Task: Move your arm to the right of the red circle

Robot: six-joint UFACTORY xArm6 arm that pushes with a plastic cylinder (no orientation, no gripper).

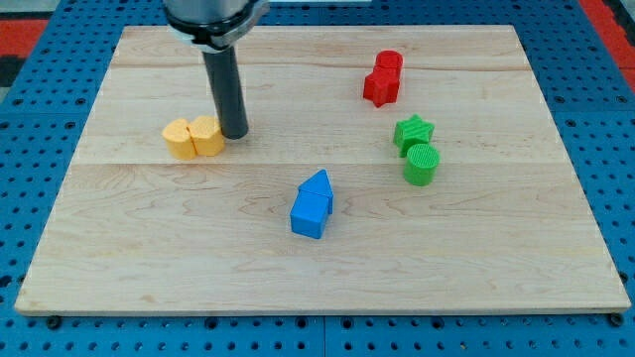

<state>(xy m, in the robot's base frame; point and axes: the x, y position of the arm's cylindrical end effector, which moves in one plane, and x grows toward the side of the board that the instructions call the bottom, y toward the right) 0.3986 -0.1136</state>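
Note:
The red circle [389, 62] stands near the view's top right, touching a red star-like block [379, 86] just below it. My tip [235, 134] rests on the board far to the left of both, right beside the right edge of two touching yellow blocks [193, 137]. The rod rises from the tip to the arm at the view's top.
A green star [413, 131] and a green cylinder [422, 164] sit together at the right, below the red blocks. Two blue blocks [314, 205] touch each other near the middle. The wooden board [149, 248] lies on a blue pegboard.

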